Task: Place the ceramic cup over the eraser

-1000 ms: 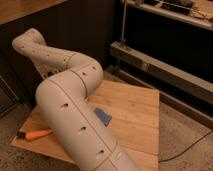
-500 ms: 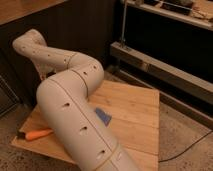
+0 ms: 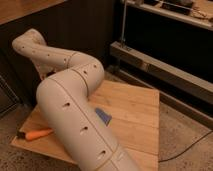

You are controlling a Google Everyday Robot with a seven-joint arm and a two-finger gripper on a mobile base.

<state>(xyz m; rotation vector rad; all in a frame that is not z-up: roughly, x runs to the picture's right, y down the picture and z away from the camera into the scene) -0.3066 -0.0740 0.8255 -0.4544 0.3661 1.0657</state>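
claw hidden behind arm (image 3: 75, 110), sponge (image 3: 103, 116) partly covered, cup, eraser unseen

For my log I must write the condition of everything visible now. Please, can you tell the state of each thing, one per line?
Gripper: not in view, hidden past the arm's far end.
Arm: bent over the board, blocking its middle.
Wooden board: raised above the floor.
Blue sponge: flat on the board, partly hidden by the arm.
Orange carrot: lying on the board's left edge.
Ceramic cup and eraser: not visible.
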